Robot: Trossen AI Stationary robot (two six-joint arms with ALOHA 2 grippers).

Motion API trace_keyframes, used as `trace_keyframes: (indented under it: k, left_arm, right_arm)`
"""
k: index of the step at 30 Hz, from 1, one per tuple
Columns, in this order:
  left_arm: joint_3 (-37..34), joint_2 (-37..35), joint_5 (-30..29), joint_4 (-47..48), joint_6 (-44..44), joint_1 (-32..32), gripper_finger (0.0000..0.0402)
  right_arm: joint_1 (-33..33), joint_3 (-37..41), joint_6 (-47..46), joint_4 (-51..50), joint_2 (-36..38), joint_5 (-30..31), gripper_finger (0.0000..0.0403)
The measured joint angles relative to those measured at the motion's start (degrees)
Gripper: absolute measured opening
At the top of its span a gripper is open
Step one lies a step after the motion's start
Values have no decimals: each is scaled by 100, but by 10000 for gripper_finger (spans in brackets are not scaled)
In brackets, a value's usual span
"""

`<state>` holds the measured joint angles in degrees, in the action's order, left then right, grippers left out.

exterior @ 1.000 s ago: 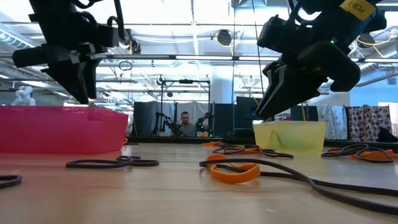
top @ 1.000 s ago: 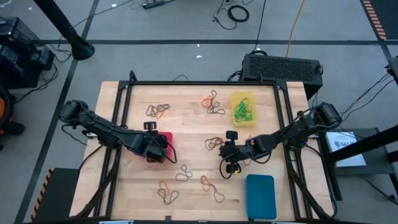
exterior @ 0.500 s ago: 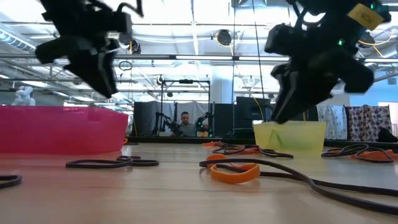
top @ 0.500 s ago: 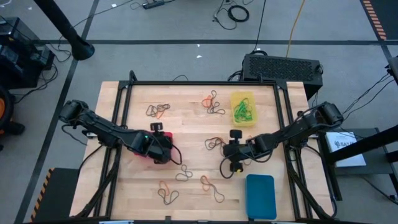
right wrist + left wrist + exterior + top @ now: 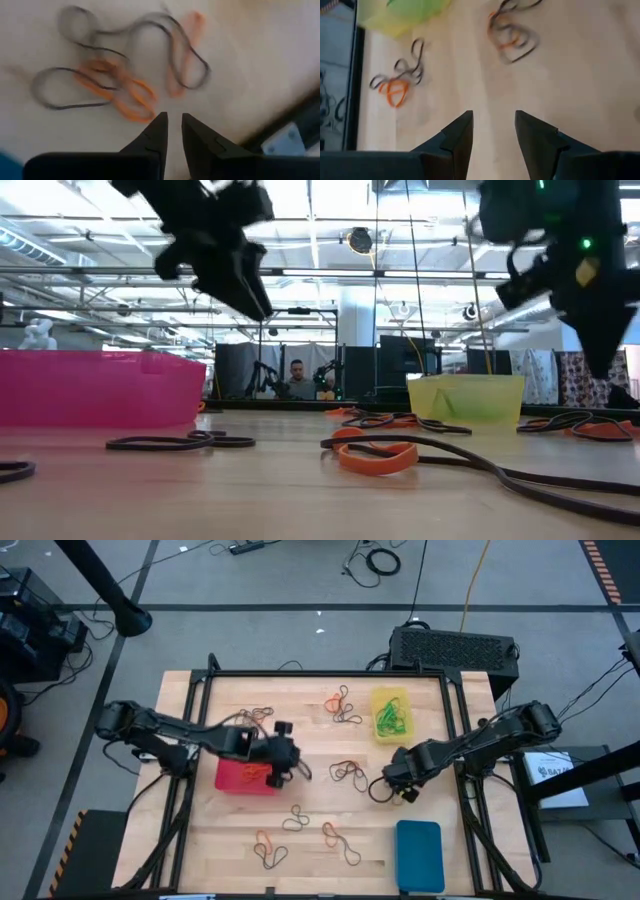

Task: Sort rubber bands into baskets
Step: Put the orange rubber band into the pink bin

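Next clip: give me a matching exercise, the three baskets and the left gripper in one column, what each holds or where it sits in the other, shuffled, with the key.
Things:
1. yellow basket
2. red basket
3. blue basket
4. left gripper

Places or states:
A. at the table's near edge on the right side, no bands visible in it
B. left of centre, with an orange band or so inside
C. far side of the table, holding green bands
D. fingers apart with nothing between them, at the red basket's right edge

Pairs: 1-C, 2-B, 3-A, 4-D
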<state>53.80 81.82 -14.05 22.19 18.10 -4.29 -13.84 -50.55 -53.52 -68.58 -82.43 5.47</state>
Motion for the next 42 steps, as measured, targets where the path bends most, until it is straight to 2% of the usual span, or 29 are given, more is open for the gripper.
trace_keyframes:
  k: [4,9,12,15,18,20,23,28,34,38,42]
  left_arm:
    - [0,-41,542,26,369,677,155]
    - [-15,-317,1991,105,931,1624,155]
    - [-91,-598,2711,-161,905,2294,155]
    - [-192,-804,3712,-1133,96,2786,155]
    - [-551,-868,4589,-2754,-733,2868,155]
    - [-792,-857,4695,-3544,-861,2747,155]
    - [-953,-807,4381,-4076,-835,2598,155]
    - [-970,-776,4251,-3997,-798,2492,155]
    - [-970,-744,4234,-3775,-512,2355,155]
    - [-973,-718,4232,-3651,-360,2287,155]
    - [-1008,-721,4230,-3615,-146,2262,155]
  right_arm:
    - [-14,299,-382,-70,102,-372,46]
    - [-9,546,9,587,150,-428,45]
    - [-12,547,351,938,151,-533,45]
    - [-14,547,670,1188,151,-559,45]
    - [-12,547,797,1250,151,-552,45]
    - [-12,547,875,1203,152,-537,45]
    - [-12,547,1020,1205,153,-506,45]
    - [-19,547,1388,1203,153,-512,52]
    - [-174,586,2067,1274,136,-537,104]
    - [-202,785,2120,1355,133,-533,139]
    - [-202,1030,2044,1483,133,-528,152]
